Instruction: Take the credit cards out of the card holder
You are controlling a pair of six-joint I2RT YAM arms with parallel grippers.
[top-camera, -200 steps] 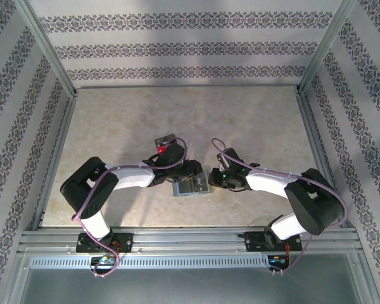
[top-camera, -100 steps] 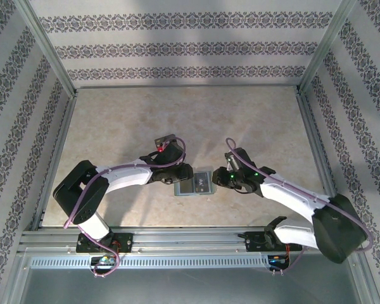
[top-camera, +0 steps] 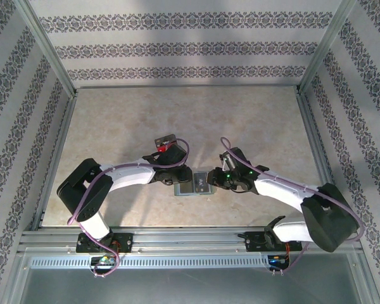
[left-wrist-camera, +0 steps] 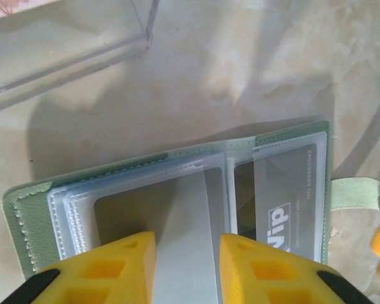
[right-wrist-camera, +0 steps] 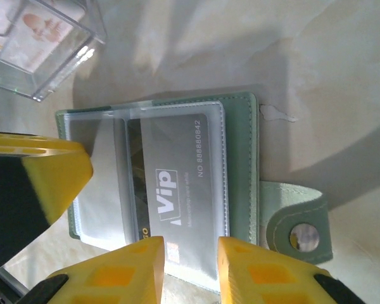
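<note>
The clear tray [left-wrist-camera: 82, 63] lies on the table [left-wrist-camera: 272, 63], ahead of the left gripper [left-wrist-camera: 187, 269] and off to its left, well clear of the work. The left gripper's yellow fingers [left-wrist-camera: 130, 263] stand part-way apart over the left panel of the card holder [left-wrist-camera: 25, 221]. The holder lies open and flat directly under and ahead of them. A pale grey sheet [left-wrist-camera: 183, 253] fills the gap between the jaws. It may be a plain card or only a sleeve, and I cannot tell whether the jaws pinch it or merely straddle it.

The holder's long axis runs across from one gripper to the other, so each arm faces one panel. The dark grey credit card [right-wrist-camera: 177, 183] marked "Vip" sits in the right panel's clear sleeve. From the left gripper it is ahead and to the right, beyond the holder's fold.

It lies straight ahead of the right gripper [right-wrist-camera: 190, 272], with its long axis pointing away along the fingers and its near end in the gap. Those jaws are partly spread and narrower than the card, so they grip nothing. The right arm is plainly the nearer, and I judge a pull back toward its own wrist would suit. The snap strap [right-wrist-camera: 297, 234] lies just right of it.
</note>
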